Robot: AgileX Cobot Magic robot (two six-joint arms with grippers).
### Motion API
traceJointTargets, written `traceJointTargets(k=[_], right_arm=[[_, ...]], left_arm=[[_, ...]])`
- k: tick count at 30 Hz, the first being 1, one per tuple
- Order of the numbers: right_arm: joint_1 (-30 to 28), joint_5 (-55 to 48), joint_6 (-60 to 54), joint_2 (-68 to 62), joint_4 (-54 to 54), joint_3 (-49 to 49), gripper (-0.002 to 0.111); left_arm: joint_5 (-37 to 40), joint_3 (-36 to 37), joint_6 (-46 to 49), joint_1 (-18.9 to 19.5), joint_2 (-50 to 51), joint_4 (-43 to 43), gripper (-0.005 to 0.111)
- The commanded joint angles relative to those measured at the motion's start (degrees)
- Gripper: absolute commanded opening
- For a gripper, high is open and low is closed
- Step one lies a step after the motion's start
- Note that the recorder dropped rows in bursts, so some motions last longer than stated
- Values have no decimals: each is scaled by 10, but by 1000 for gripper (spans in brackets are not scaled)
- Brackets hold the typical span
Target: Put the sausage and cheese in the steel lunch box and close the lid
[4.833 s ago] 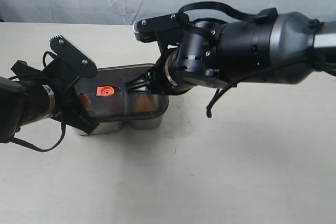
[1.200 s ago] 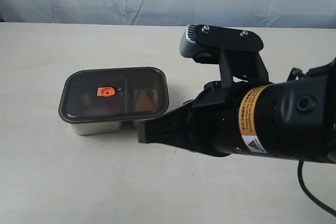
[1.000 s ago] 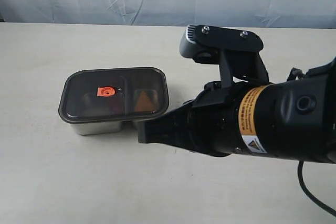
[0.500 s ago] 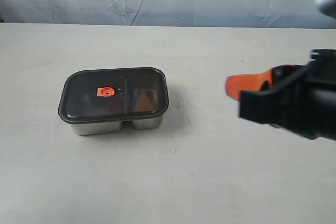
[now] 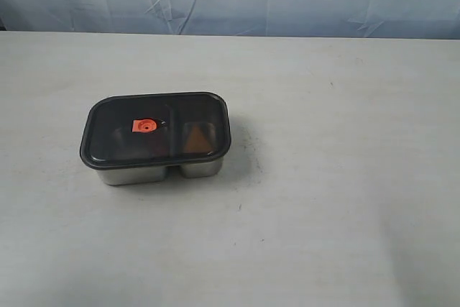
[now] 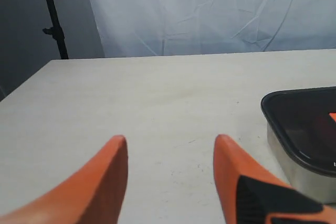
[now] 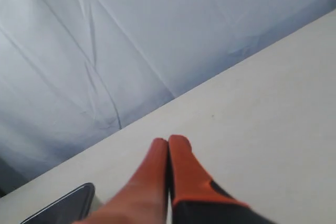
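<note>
The steel lunch box sits left of centre on the worktop with its lid on and the cheese showing in its right compartment. It looks rigid and slick, best pressed at the lid's rim. Open room lies all round. The left fingers gape empty near it; the right fingers are pressed together, empty.

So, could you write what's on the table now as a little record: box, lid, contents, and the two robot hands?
box: steel lunch box, two compartments, on the table
lid: dark, closed on the box, orange tab on top
contents: cheese seen through the lid, exterior view's right compartment; sausage not clearly visible
left hand: open, empty, beside the box
right hand: shut, empty
</note>
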State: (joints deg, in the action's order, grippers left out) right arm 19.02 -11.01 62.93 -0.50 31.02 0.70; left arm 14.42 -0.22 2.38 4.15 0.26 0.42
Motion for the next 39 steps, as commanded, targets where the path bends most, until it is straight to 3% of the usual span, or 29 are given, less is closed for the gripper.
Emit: traceJointTargets(k=[1,39], right_arm=[[-64,-22,-4,5,-34,-7,-1],[-70,-44,-4,5,-42,-7,-1]], left_arm=[[-6,2,-24,3,-3,3,49],[-6,2,-24,3,-3,8,49]])
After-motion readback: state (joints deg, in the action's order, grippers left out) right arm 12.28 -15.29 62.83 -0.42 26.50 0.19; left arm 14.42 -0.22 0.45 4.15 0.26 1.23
